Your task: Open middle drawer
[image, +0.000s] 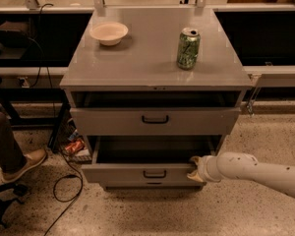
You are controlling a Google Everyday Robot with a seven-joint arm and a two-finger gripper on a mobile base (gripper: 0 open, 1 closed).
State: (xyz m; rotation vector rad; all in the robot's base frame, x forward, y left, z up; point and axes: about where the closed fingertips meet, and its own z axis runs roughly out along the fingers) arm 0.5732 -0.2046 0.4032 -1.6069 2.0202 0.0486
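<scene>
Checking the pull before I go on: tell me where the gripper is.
In the camera view's lower right, the gripper sits at the right end of the middle drawer front panel, below the top drawer right corner.

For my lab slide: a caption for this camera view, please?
Robot claw at a front corner of the open middle drawer; bowl and can on the cabinet.
</scene>
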